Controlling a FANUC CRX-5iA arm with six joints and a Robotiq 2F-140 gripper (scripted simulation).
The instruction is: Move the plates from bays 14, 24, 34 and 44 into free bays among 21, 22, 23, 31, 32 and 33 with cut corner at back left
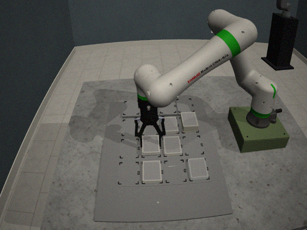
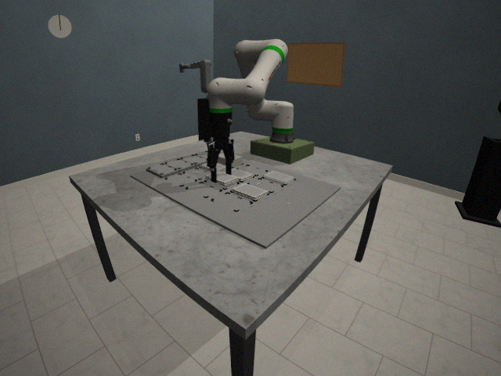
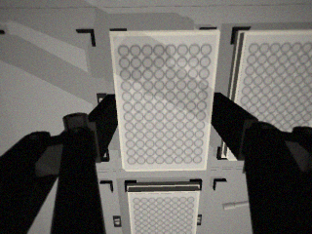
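Start at the left of the top view: the row-4 bays of the flat grey deck mat show only their black corner pieces, and I see no plates on the raised column-4 strip at the back, though the arm hides part of it.

Next comes the black two-finger tool. It is pinching a white sealed 96-well plate by its long sides; in the wrist view the dark fingers press against both edges. The plate sits over bay 32, row 3, column 2. It looks close to the floor and roughly square to the bay, but you cannot tell from these views whether it is already resting inside the corner pieces or is just above them. The cut corner is too small to make out.

Just beside it lie three more white sealed plates: one in bay 31, one in bay 22 and one in bay 23. Further right, the taller white deep-well block stands in bay 13 and a flat plate in bay 11, neither part of your job.

By my reading this is the fourth and last transfer, in its set-down step. Your next move calls for a straight, level descent until the plate seats, then spread the tool and lift vertically so the fingers do not drag the plate or clip the neighbour in bay 22.
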